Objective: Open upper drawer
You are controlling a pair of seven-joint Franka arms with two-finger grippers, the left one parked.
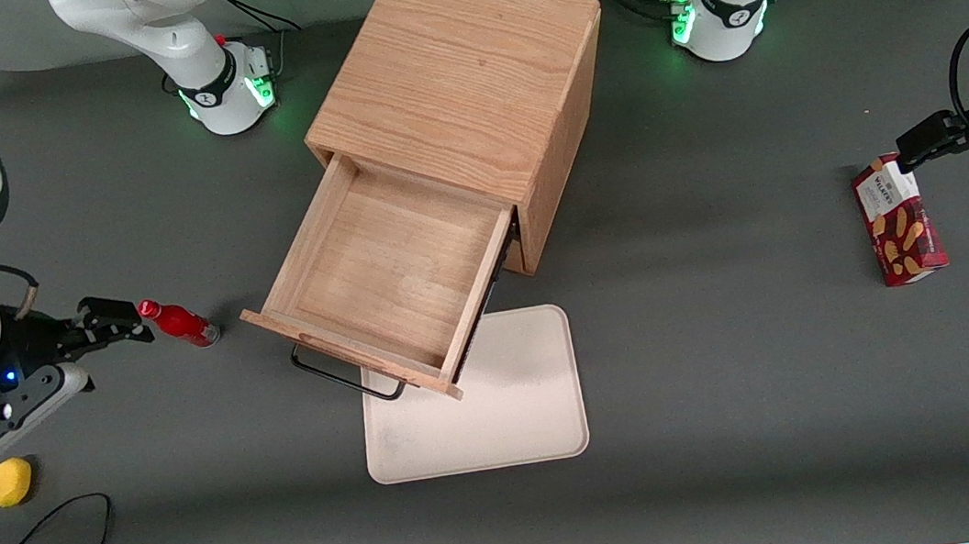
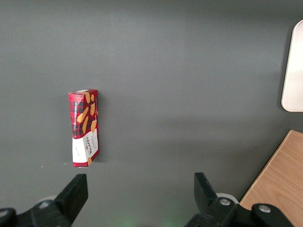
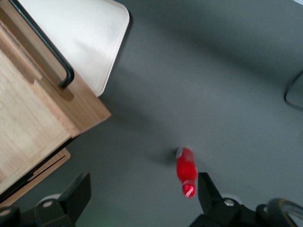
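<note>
The oak cabinet (image 1: 461, 81) stands mid-table with its upper drawer (image 1: 383, 275) pulled far out, its inside bare. The thin black wire handle (image 1: 340, 377) on the drawer's front hangs over the cream tray's edge. My gripper (image 1: 108, 355) is open with nothing between its fingers. It hovers toward the working arm's end of the table, well apart from the drawer. A small red bottle (image 1: 178, 322) lies just off one fingertip. In the right wrist view the gripper (image 3: 142, 194) shows with the red bottle (image 3: 186, 171) close to one finger (image 3: 208, 191). The drawer (image 3: 28, 109) and its handle (image 3: 47, 47) show there too.
A flat cream tray (image 1: 512, 416) lies in front of the cabinet, partly under the open drawer. A yellow lump (image 1: 10, 482) and a black cable (image 1: 64, 536) lie near my gripper. A red biscuit box (image 1: 899, 221) lies toward the parked arm's end.
</note>
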